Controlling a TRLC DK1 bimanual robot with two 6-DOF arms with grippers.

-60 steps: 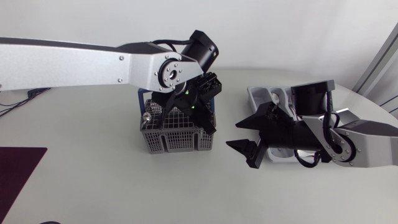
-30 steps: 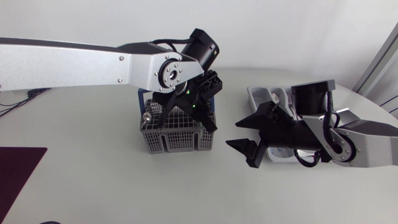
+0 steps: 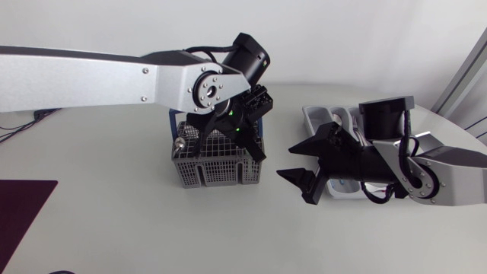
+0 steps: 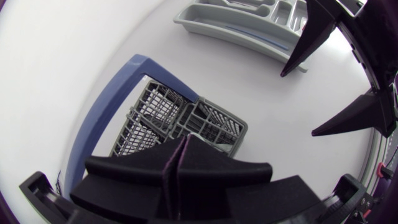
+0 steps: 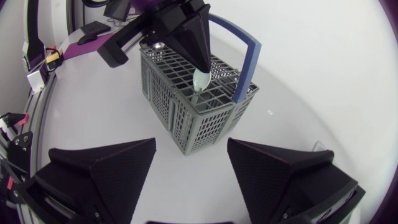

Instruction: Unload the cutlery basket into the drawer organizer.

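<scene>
The grey cutlery basket with a blue handle stands mid-table. My left gripper points down into it. In the right wrist view its fingers are pressed together on the top of a pale spoon standing in the basket. The left wrist view shows the same fingertips shut, above the basket. My right gripper hovers open to the right of the basket, its fingers empty. The grey drawer organizer lies behind it, partly hidden by the right arm.
A round metal utensil end sticks up at the basket's left corner. The organizer holds several compartments. A dark mat lies at the table's left edge. Bare table lies in front of the basket.
My left gripper's fingers have closed over the basket. Both arms have otherwise stayed where they were.
</scene>
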